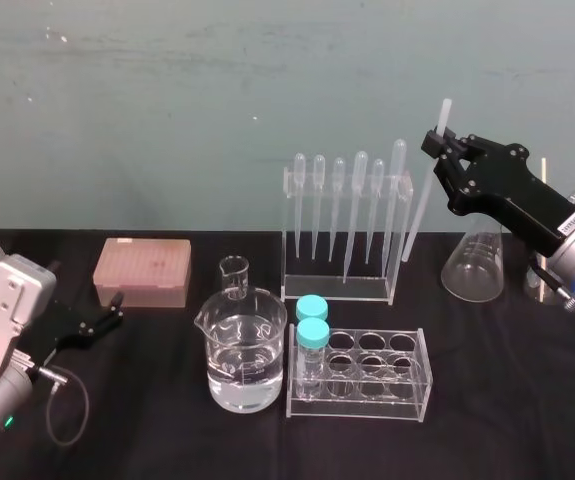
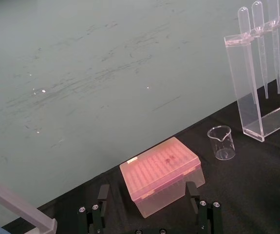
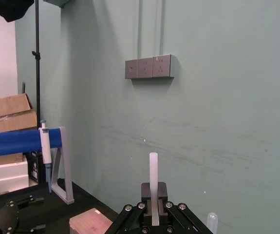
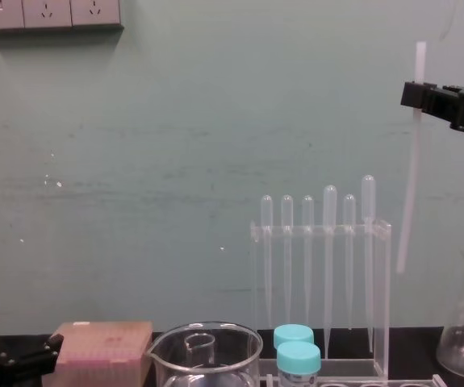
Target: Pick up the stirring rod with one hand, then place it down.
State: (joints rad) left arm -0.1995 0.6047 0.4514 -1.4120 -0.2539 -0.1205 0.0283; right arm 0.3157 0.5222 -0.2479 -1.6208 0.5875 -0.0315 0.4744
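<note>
I find the right gripper (image 1: pixel 437 142) raised well above the desk (image 1: pixel 167 430), on the right, higher than the pipette rack (image 1: pixel 342 225). Its fingers are clamped on the stirring rod (image 1: pixel 422 200) near the rod's upper end, and a short length stands proud above them. In the chest view the rod (image 4: pixel 410 177) hangs nearly upright with a slight tilt. Its lower end is free in the air, just to the right of the rack (image 4: pixel 320 274) and a little below the rack's top, touching nothing. The right wrist view confirms the grip: the rod (image 3: pixel 153 180) is seated between the two fingers.

Below and to the right of the rod stands a clear conical flask (image 1: pixel 472 265), apart from it.

The left gripper (image 1: pixel 117 305) sits low at the left edge of the desk. In the left wrist view its fingers (image 2: pixel 103 195) are spread apart and hold nothing. A pink tip box (image 2: pixel 161 173) lies just ahead of them, with no contact.

Also on the desk are a large beaker holding clear liquid (image 1: pixel 245 355), a small beaker (image 1: pixel 234 277) behind it, and a clear tube rack (image 1: pixel 367 378) carrying two teal-capped tubes (image 1: pixel 312 335).
</note>
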